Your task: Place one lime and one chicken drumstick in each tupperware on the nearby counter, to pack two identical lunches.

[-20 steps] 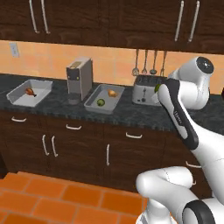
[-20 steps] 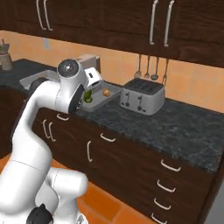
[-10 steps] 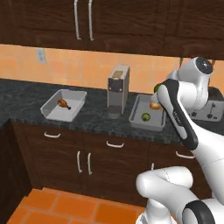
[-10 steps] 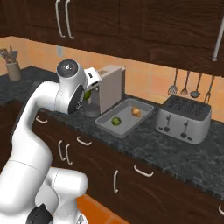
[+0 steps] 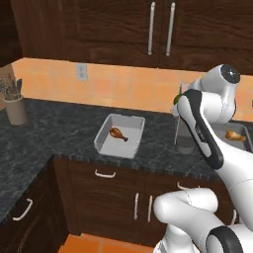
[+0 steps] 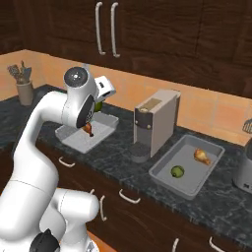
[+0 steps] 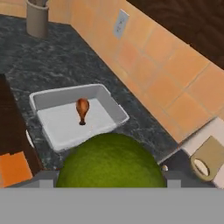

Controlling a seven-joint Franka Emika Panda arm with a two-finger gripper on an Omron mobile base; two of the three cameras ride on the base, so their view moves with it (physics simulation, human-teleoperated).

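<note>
Lime sits pinched between your gripper fingers, carried high so it clears the counter and container walls on the way over. In the hand view it hangs on the near side of the left container, which holds one drumstick lying near its middle; judged from this, that box needs only the fruit. In the right base view, the right container lies beyond the coffee machine, with a second lime and a second drumstick apart inside it, so that lunch looks complete. You will likely want to bring the hand over the open floor of the left container, beside the drumstick rather than on it, before letting go. A utensil pot stands far left, well apart.
</note>
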